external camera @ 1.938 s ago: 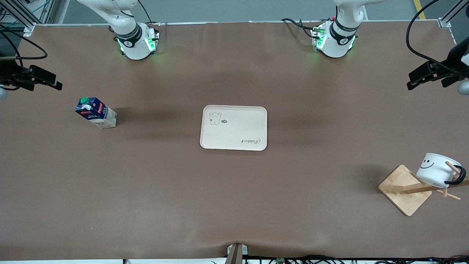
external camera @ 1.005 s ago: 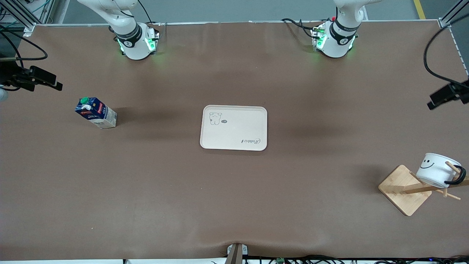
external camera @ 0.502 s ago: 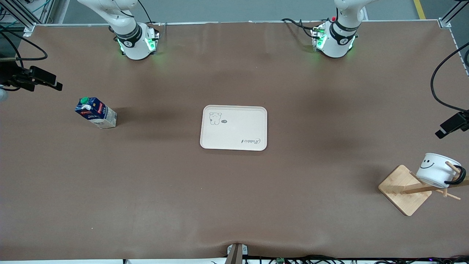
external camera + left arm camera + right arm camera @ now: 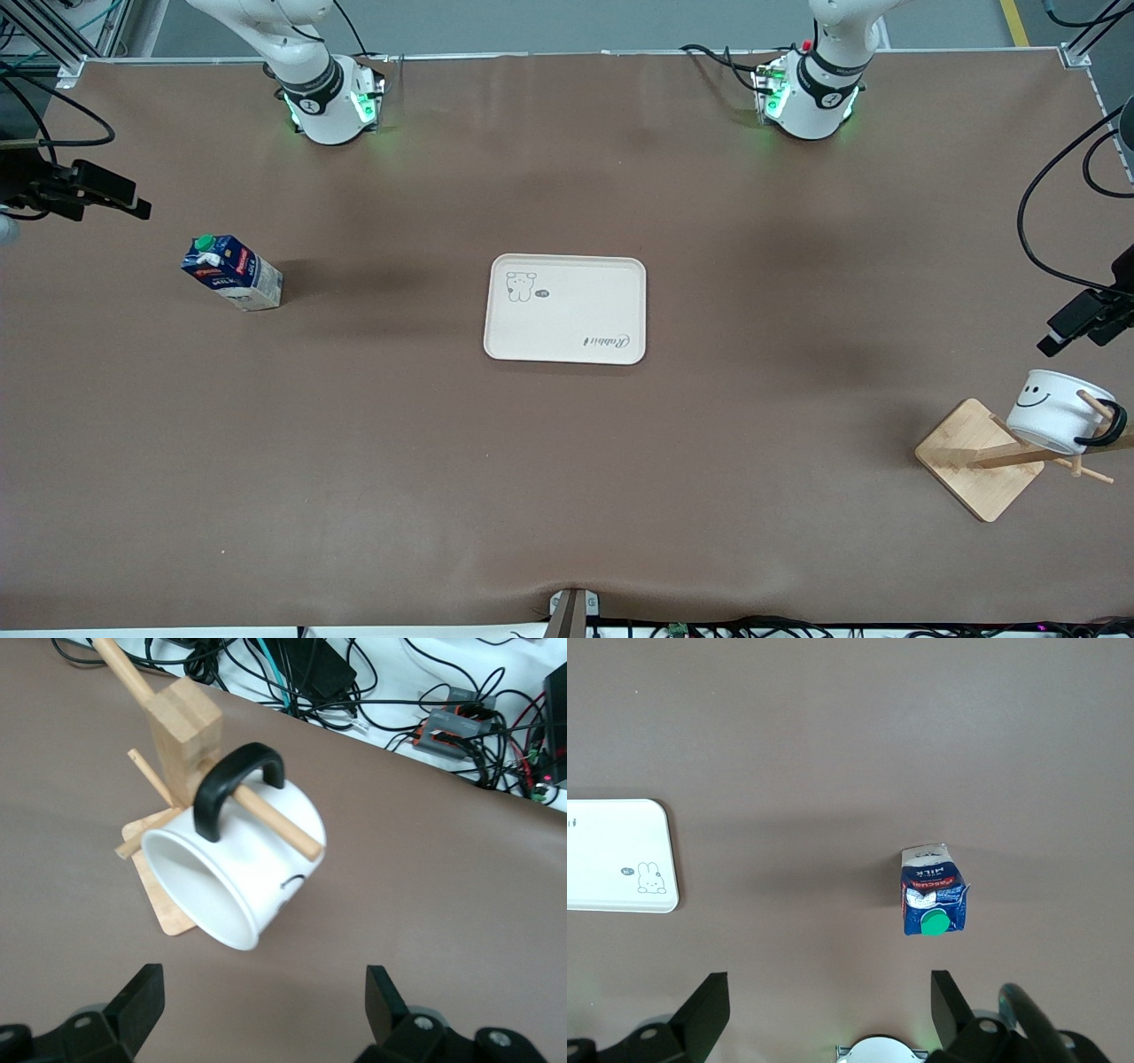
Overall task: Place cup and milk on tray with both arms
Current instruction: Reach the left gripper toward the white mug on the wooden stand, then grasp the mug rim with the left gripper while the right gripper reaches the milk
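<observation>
The cream tray (image 4: 565, 308) lies flat at the table's middle with nothing on it. The blue milk carton (image 4: 232, 272) with a green cap stands toward the right arm's end. The white smiley cup (image 4: 1059, 410) hangs by its black handle on a peg of the wooden rack (image 4: 979, 458), toward the left arm's end. My left gripper (image 4: 1067, 328) is open in the air just above the cup. In the left wrist view the cup (image 4: 239, 868) lies ahead of the open gripper (image 4: 264, 1010). My right gripper (image 4: 133, 199) waits open, high up. Its wrist view shows the milk (image 4: 932, 899) and the tray (image 4: 616, 855) far below the gripper (image 4: 830, 1005).
The rack's square base (image 4: 168, 904) and post (image 4: 182, 726) stand under the cup, with the peg (image 4: 275, 819) through its handle. Cables (image 4: 425, 700) lie past the table's edge near the rack. The right arm's base (image 4: 877, 1050) shows in its wrist view.
My left gripper has come down along the left arm's end of the table, from well above toward the cup on the rack. The right arm, milk, cup and tray have not moved.
</observation>
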### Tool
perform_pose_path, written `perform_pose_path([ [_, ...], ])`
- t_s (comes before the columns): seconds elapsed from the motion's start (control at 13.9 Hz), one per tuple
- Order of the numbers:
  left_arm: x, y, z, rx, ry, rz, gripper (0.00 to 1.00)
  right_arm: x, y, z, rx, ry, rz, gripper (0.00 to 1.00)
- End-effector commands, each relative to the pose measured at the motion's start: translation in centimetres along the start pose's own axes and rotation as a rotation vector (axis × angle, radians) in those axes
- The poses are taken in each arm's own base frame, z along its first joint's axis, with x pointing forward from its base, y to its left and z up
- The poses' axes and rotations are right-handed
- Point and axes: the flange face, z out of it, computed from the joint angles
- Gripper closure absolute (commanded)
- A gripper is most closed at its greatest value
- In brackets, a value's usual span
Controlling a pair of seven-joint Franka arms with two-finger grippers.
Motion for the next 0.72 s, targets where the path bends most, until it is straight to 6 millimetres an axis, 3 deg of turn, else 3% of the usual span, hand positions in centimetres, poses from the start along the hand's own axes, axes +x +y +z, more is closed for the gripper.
perform_pose_path([
  [0.0,-0.2,-1.5,1.3,-0.008,0.034,0.017,0.00,0.3,0.3,0.2,0.027,-0.007,-0.005,0.00],
  [0.43,-0.5,-3.0,4.4,-0.070,0.092,0.040,0.00,0.4,0.3,0.5,0.028,-0.011,-0.006,0.00],
  [0.65,-0.4,-3.5,5.3,-0.079,0.108,0.054,0.19,0.9,0.5,1.1,0.030,-0.025,-0.003,0.00],
])
